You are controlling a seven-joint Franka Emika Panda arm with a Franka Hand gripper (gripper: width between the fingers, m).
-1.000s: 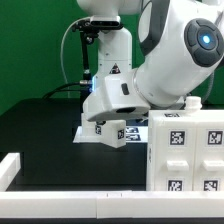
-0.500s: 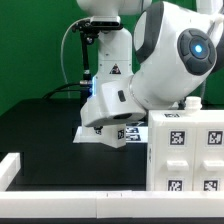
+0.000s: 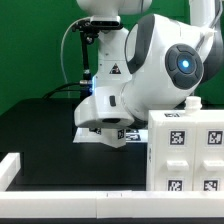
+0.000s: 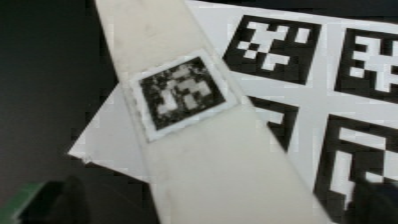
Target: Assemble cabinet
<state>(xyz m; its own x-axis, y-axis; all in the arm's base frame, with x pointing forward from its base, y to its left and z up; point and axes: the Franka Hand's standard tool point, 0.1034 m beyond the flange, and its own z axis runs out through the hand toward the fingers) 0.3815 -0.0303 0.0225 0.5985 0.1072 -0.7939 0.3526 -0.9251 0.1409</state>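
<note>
Exterior view: the arm (image 3: 165, 70) is folded forward and bent low. Its large rounded joint sits high at the exterior view's right, and its wrist slants down toward the black table (image 3: 40, 130). The claw (image 3: 101, 128) hangs just above the marker board (image 3: 80, 136), which lies flat on the table behind the cabinet.

The cabinet (image 3: 186, 150) stands upright at the exterior view's right, near the front. It is a white box whose front face carries several black-and-white square tags. A small white block rests on its top edge. A white rail (image 3: 10, 168) runs along the front of the table and turns up at the exterior view's left.

Wrist view: a long white panel (image 4: 196, 150) crosses the picture on a diagonal. It bears one square tag (image 4: 183, 95), turned at an angle. The panel overlaps the marker board, whose large tags show beside it. Whether the panel rests on the board or is raised off it cannot be told.

Claw state: the fingers are masked by the wrist housing in one view and show at the bottom corners of the other. They are spread, not pressed together, and do not yet pinch anything.
</note>
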